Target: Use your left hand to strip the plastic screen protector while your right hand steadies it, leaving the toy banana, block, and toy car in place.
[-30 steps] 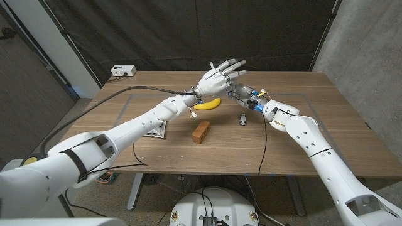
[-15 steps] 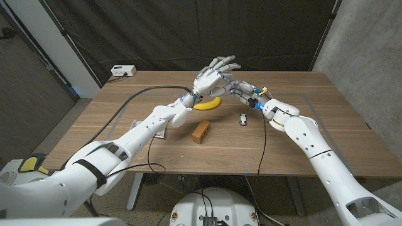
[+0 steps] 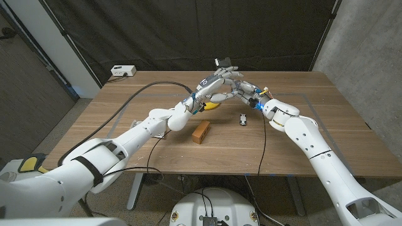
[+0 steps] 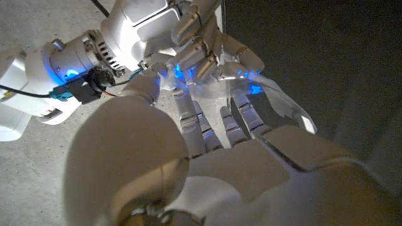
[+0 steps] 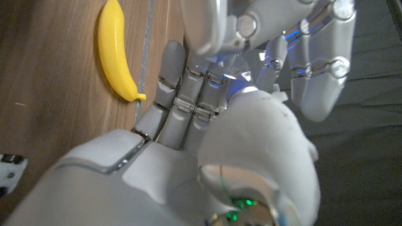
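Both hands meet in the air above the table's far middle. My right hand (image 3: 244, 91) holds a clear plastic screen protector (image 4: 277, 102), whose dark end (image 3: 225, 61) sticks up above the fingers. My left hand (image 3: 213, 85) has its fingers curled onto the same sheet, against the right hand's fingers (image 4: 207, 53). The yellow toy banana (image 3: 211, 107) lies on the table just beneath the hands, also seen beside the right hand (image 5: 115, 51). A brown block (image 3: 201, 132) sits nearer me, and the small toy car (image 3: 242, 118) stands to its right.
A white box (image 3: 122, 71) with a cable sits at the table's far left corner. A printed card (image 3: 157, 132) lies under my left forearm. A grey taped outline (image 3: 125, 103) marks the wooden table top.
My left hand had its fingers spread above the banana; it has turned almost in place and its fingers have curled onto the protector in my right hand. The right hand has barely moved.
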Robot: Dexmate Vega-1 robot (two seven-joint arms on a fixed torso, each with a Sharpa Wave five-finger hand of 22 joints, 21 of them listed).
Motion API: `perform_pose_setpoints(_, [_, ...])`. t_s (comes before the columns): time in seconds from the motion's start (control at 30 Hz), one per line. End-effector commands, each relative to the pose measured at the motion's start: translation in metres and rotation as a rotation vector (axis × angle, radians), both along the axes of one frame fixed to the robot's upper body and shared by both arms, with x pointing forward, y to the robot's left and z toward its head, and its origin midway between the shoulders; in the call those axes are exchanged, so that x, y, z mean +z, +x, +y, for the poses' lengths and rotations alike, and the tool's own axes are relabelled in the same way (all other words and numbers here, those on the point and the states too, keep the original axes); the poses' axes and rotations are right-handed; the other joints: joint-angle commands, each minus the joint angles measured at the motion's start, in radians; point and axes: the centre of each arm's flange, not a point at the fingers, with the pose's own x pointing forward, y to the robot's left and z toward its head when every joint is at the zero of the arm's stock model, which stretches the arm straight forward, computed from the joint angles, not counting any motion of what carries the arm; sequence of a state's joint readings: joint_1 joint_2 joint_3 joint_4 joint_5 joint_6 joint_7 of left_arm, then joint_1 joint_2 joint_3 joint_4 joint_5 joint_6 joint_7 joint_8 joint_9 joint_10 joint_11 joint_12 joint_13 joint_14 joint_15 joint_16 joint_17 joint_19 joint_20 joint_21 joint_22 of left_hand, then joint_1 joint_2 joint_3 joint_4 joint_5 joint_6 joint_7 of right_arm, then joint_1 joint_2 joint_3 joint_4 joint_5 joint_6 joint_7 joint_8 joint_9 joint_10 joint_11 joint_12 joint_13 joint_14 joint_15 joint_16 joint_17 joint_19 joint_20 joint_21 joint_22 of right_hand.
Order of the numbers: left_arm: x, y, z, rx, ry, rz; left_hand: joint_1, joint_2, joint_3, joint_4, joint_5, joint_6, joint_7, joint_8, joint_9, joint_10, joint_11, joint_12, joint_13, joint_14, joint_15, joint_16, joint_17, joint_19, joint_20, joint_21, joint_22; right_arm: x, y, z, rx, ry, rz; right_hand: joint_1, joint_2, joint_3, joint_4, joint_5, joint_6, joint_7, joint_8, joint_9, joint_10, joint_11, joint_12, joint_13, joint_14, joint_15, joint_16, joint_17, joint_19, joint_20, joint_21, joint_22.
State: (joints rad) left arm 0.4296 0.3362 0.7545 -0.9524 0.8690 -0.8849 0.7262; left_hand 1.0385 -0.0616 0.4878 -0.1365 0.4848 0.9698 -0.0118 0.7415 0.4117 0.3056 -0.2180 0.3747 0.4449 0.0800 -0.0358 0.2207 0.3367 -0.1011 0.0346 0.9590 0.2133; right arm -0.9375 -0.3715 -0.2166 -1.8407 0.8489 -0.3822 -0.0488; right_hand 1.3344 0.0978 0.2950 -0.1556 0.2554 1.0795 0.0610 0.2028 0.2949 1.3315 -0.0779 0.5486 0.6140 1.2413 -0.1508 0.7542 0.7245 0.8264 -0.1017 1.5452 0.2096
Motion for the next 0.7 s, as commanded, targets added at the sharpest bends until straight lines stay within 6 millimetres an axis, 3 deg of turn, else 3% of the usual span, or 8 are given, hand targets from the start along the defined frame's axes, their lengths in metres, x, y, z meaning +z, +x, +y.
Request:
perform_pose_setpoints(0.03, [0.022, -0.003, 0.008, -0.153, -0.096, 0.243, -0.005, 0.004, 0.010, 0.000, 0.008, 0.184, -0.183, 0.010, 0.009, 0.004, 0.000, 0.005, 0.003, -0.006, -0.128, -0.004, 0.006, -0.017, 0.000, 0.008, 0.001, 0.002, 0.000, -0.001, -0.013, -0.001, -0.004, 0.012, 0.005, 0.002, -0.001, 0.004, 0.026, 0.017, 0.007, 0.003, 0.005, -0.004, 0.008, 0.004, 0.071, -0.072, 0.004, 0.005, 0.005, -0.120, -0.003, -0.001])
perform_pose_setpoints(0.37, [0.023, -0.018, 0.013, -0.073, -0.245, -0.130, -0.024, 0.015, 0.014, 0.017, 0.005, 0.136, -0.197, -0.008, 0.004, -0.009, 0.000, -0.003, -0.001, 0.007, -0.121, 0.005, 0.012, -0.023, 0.005, 0.021, 0.001, 0.004, 0.000, 0.001, -0.006, -0.003, -0.007, 0.013, 0.005, 0.001, -0.001, 0.004, 0.026, 0.017, 0.008, 0.003, 0.006, -0.004, 0.006, 0.006, 0.073, -0.073, 0.001, 0.003, 0.004, -0.120, -0.003, -0.001])
perform_pose_setpoints(0.53, [0.024, -0.021, 0.017, -0.056, -0.303, -0.180, -0.033, 0.016, 0.012, 0.023, -0.011, 0.117, -0.197, -0.025, -0.021, -0.009, 0.001, -0.005, -0.004, 0.011, -0.113, 0.008, 0.018, -0.049, 0.033, 0.019, -0.003, 0.005, -0.001, 0.002, -0.007, -0.001, -0.009, 0.013, 0.006, 0.001, -0.001, 0.005, 0.025, 0.017, 0.007, 0.003, 0.006, -0.006, 0.004, 0.005, 0.073, -0.072, 0.002, 0.007, 0.005, -0.120, -0.003, -0.001])
perform_pose_setpoints(0.57, [0.025, -0.021, 0.018, -0.051, -0.302, -0.188, -0.020, 0.009, 0.014, 0.012, -0.034, 0.003, -0.205, -0.070, -0.038, -0.029, 0.003, -0.021, -0.011, 0.009, -0.099, 0.007, 0.022, -0.068, 0.047, 0.021, -0.008, 0.005, -0.002, 0.002, -0.007, -0.003, -0.009, 0.012, 0.006, 0.000, -0.001, 0.005, 0.025, 0.017, 0.008, 0.004, 0.006, -0.004, 0.005, 0.006, 0.073, -0.073, 0.001, 0.005, 0.004, -0.120, -0.003, -0.001])
perform_pose_setpoints(0.63, [0.026, -0.023, 0.020, -0.043, -0.284, -0.208, -0.033, 0.000, -0.011, 0.017, -0.090, -0.157, -0.202, -0.091, -0.010, -0.092, 0.004, -0.055, -0.021, -0.018, -0.070, 0.000, 0.030, -0.099, 0.076, 0.021, -0.014, 0.005, -0.002, 0.003, -0.008, -0.002, -0.007, 0.013, 0.005, 0.001, -0.002, 0.005, 0.025, 0.017, 0.008, 0.004, 0.006, -0.005, 0.004, 0.006, 0.073, -0.073, 0.002, 0.008, 0.005, -0.120, -0.003, -0.001])
perform_pose_setpoints(0.7, [0.028, -0.024, 0.022, -0.049, -0.261, -0.212, -0.039, 0.000, -0.035, 0.020, -0.179, -0.385, -0.206, -0.157, -0.010, -0.165, 0.012, -0.086, -0.023, -0.061, -0.035, -0.014, 0.027, -0.129, 0.101, 0.008, -0.023, 0.005, -0.002, 0.004, -0.009, -0.003, -0.006, 0.012, 0.005, -0.001, -0.001, 0.004, 0.026, 0.018, 0.007, 0.003, 0.007, -0.004, 0.004, 0.007, 0.074, -0.073, 0.001, 0.006, 0.005, -0.120, -0.003, 0.000])
